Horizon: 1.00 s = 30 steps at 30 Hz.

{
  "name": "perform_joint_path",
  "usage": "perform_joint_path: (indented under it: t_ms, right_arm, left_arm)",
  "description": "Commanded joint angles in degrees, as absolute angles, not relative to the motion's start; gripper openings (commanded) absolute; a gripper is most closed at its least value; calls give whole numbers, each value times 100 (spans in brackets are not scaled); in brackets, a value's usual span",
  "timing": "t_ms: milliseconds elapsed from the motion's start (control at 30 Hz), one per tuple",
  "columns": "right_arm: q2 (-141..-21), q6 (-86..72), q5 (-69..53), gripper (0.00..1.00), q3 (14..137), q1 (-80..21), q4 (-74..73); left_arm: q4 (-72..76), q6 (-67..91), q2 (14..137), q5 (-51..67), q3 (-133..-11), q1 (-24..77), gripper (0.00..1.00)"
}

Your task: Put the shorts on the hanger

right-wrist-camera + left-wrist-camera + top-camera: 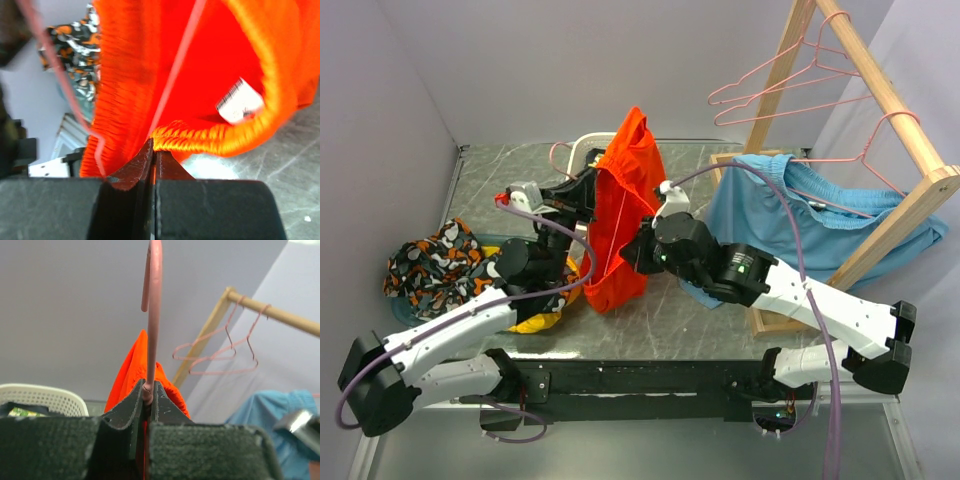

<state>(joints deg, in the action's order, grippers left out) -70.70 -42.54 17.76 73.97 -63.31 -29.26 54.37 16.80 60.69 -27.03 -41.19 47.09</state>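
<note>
The left gripper (pixel 148 390) is clamped on the pink wire hanger (pixel 153 325). The shorts (pixel 625 200) hang between the two grippers: light, limp fabric, likely to slide off thin wire. The right gripper (pixel 153 152) pinches the elastic waistband (pixel 210 137), judged the firmest place to hold.

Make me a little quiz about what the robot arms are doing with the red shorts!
1. True or false: the left gripper is shut on a pink hanger.
2. What does the right gripper pinch? A the shorts, B a sock, C a towel.
3. What colour are the other shorts beside the wooden rack?
Key: 1 true; 2 A; 3 light blue.
</note>
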Motion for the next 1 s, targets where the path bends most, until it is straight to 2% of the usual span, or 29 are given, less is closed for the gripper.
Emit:
perform_joint_path:
  t_ms: [0,167,367,467,500,533,600,700,800,967]
  right_arm:
    - [-7022,-3902,1661,0,8093,-6205,-2680]
    - [-7058,-3797,1714,0,8375,-6153,-2716]
    - [-7242,-3692,1583,2,8403,-6030,-2786]
    - [-7189,-3455,1178,21,8227,-6029,-2637]
    - [-7137,-3419,1178,35,8209,-6055,-2680]
    - [-7102,-3367,1247,43,8165,-6073,-2742]
    - [-6918,-3226,1432,54,8095,-6117,-2838]
    - [-6663,-2980,1765,59,7989,-6135,-2874]
    - [-6662,-2743,2372,59,7937,-6143,-2996]
    - [-7004,-2347,2110,58,7945,-6161,-2848]
  left_arm:
    - [4071,2013,5775,-1969,-4455,4702,1]
    - [3000,2092,5625,-1714,-4693,4693,1]
    - [1312,1969,5616,-1327,-5756,4693,1]
    - [564,1907,5590,-1345,-6160,4702,1]
    - [336,1872,5590,-1301,-6361,4702,1]
    - [21,1863,5599,-1275,-6450,4702,1]
    - [-455,1881,5625,-1248,-6714,4685,1]
    - [-835,1933,5520,-1178,-6759,4685,1]
    - [-1045,1995,5370,-1072,-6767,4667,1]
    - [-1239,2013,5238,-897,-6767,4676,1]
